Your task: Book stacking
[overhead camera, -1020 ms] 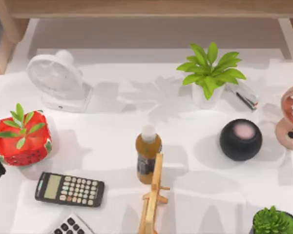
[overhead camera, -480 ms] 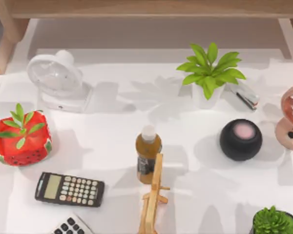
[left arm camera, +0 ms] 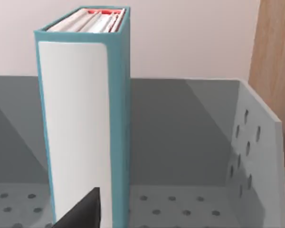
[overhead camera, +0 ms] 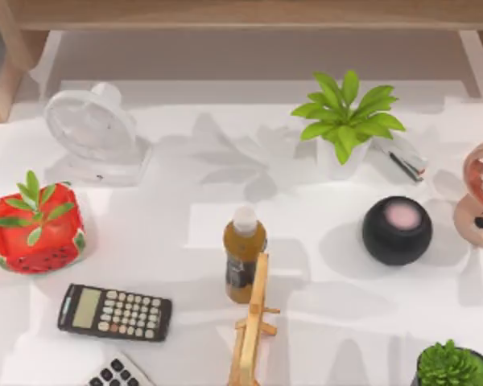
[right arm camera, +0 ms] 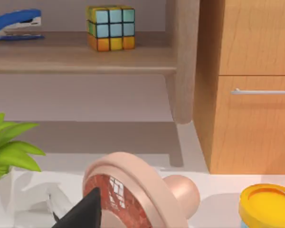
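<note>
- Where the left wrist view looked ahead, a dark fingertip of the left gripper [left arm camera: 83,211] stood low in front of the teal book [left arm camera: 83,118]; whether the jaws were open or closed on anything could not be told.
- Teal book: upright, white-faced spine panel toward the camera, page edges and a red strip visible at its top, standing inside the grey perforated bin [left arm camera: 247,156], toward one side of it with bare bin floor beside it.
- Bin: pale wall behind it, a wooden panel [left arm camera: 275,57] just beside its far wall.
- Right gripper [right arm camera: 80,211]: one dark fingertip visible, low in front of the pink fan [right arm camera: 128,194]; jaw opening could not be told. Arm judged idle.
- Beyond the fan: a wooden shelf [right arm camera: 80,59] carrying a puzzle cube [right arm camera: 110,27] and a blue stapler [right arm camera: 16,21]; a cabinet [right arm camera: 254,85] to one side; a yellow tub [right arm camera: 268,204] near it.
- Top view, table [overhead camera: 185,233]: white fan [overhead camera: 92,129] far left, strawberry-print pot [overhead camera: 36,229] left, calculator [overhead camera: 115,312] near left, bottle [overhead camera: 244,253] centre, wooden stand [overhead camera: 253,330] just near of it, black speaker [overhead camera: 397,230] right, potted plant [overhead camera: 346,121] far right.
- Handling note, as judgement: approach the book squarely across its covers, grip well below the top so it does not tip, and lift straight up clear of the bin wall.
</note>
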`<state>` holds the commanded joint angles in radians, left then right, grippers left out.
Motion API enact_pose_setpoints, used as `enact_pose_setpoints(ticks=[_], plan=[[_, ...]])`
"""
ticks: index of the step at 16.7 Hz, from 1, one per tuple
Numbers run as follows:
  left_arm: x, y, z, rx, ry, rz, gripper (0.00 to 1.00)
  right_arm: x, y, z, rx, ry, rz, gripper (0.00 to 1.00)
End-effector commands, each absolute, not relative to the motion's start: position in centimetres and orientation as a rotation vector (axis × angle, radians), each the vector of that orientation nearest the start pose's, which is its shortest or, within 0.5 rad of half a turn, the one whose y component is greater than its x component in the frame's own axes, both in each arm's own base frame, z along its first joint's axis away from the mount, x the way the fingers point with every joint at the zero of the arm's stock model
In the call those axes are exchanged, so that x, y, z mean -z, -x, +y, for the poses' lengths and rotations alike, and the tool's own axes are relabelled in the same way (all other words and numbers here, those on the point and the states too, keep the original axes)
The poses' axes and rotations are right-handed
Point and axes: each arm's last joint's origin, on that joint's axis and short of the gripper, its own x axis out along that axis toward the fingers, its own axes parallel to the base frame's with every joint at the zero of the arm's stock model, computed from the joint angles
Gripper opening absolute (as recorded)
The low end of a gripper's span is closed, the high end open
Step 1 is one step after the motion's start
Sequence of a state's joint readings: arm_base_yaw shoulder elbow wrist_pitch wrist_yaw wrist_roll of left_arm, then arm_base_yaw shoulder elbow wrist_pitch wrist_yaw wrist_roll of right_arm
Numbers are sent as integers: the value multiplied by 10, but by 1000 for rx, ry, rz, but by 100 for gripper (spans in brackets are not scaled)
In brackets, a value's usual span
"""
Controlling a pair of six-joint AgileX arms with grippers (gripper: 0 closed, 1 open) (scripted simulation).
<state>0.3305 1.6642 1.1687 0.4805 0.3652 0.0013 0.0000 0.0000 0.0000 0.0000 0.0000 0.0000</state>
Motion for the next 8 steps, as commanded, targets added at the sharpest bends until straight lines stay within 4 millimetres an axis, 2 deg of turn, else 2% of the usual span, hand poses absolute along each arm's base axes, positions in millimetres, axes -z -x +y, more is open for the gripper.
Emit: enact_pose_setpoints(ticks=[2,4,8], plan=[[-278,-403,143,18,20,13,100,-160,-106,-1,0,0,0,100],[-263,-423,162,18,18,10,100,-160,-106,-1,0,0,0,100],[-248,-439,179,17,16,4,100,-160,-106,-1,0,0,0,100]])
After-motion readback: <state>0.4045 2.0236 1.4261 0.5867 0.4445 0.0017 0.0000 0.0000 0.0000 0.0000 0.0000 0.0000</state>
